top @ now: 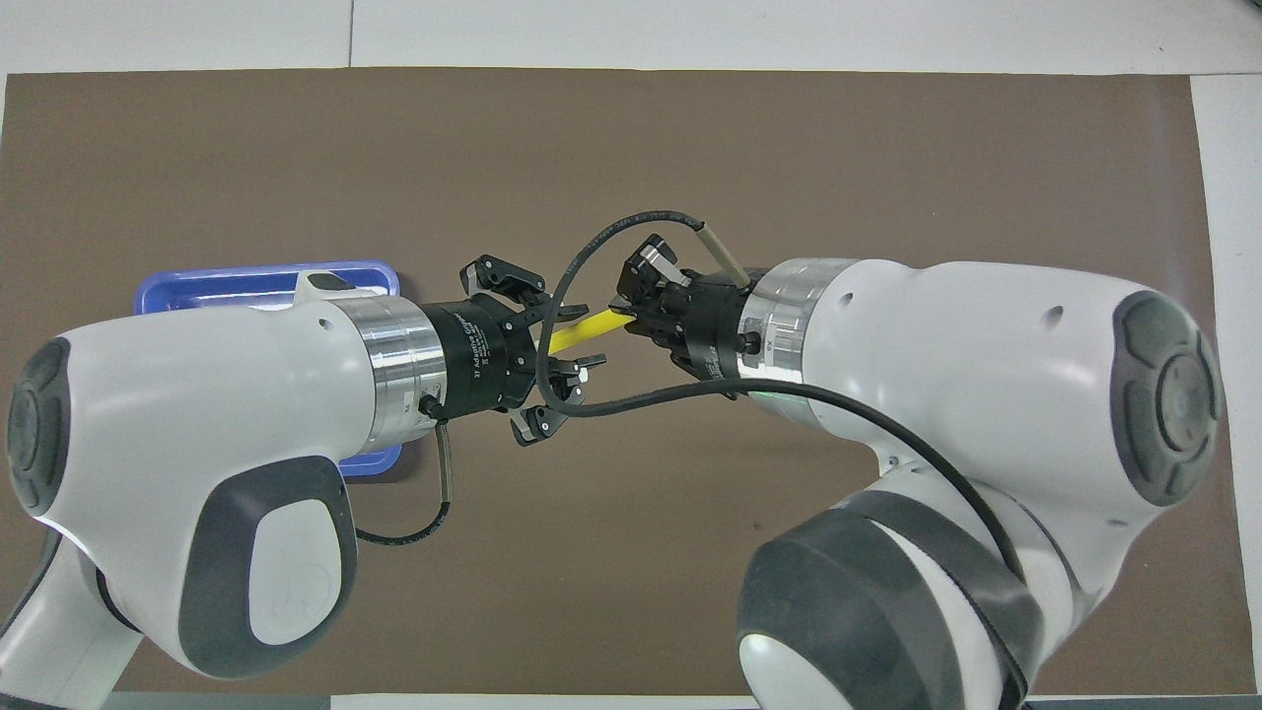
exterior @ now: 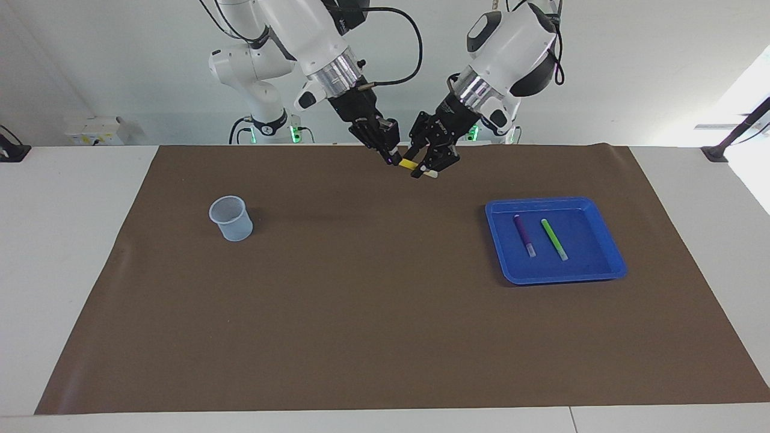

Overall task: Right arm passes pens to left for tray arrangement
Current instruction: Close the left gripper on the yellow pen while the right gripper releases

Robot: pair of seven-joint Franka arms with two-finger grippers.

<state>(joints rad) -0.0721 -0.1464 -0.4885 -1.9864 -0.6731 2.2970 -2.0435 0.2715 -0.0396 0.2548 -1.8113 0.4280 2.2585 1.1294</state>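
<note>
While the brown mat (exterior: 385, 313) lies bare under the meeting point, both arms hang above its middle, mid hand-over.

Tray (exterior: 607, 267): blue, toward the left arm's end, well apart from either set of fingers. Holds the purple pen (exterior: 523, 234) and green pen (exterior: 553, 238), side by side, not touching.

Cup (exterior: 230, 218): translucent, toward the right arm's end, standing clear.

Right gripper (exterior: 392, 157): fingertips clamped on one end of the yellow pen (exterior: 408, 163).

Left gripper (exterior: 428, 170): fingers around the pen's pale end, closing in; whether they already pinch it I cannot tell.

Yellow pen: held in the air, spanning the short gap between the two grippers. Long axis runs gripper to gripper, sloping slightly down toward the left one, pale tip pointing that way.

Advice for the step: the left fingers should seat squarely across the barrel and grip firmly before the right fingers let go; release should be straight back along the pen's axis, so it does not twist.
</note>
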